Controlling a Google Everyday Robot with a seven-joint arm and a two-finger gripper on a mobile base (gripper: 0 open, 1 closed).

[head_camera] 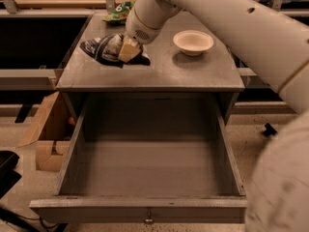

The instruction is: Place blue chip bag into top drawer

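Note:
The blue chip bag [102, 48], crumpled dark navy with silvery patches, is at the left of the cabinet top [193, 71]. My gripper [128, 50] reaches down from the upper right and its tan fingers are shut on the bag's right end, which seems held slightly above the surface. The top drawer [140, 203] is pulled wide open below the cabinet top. It is deep, grey and holds nothing, with a small knob [148, 220] on its front panel.
A bright green chip bag [118, 12] lies at the back of the cabinet top. A white bowl [193, 41] sits at the right. A cardboard box [46, 129] stands on the floor left of the drawer. My arm fills the right side.

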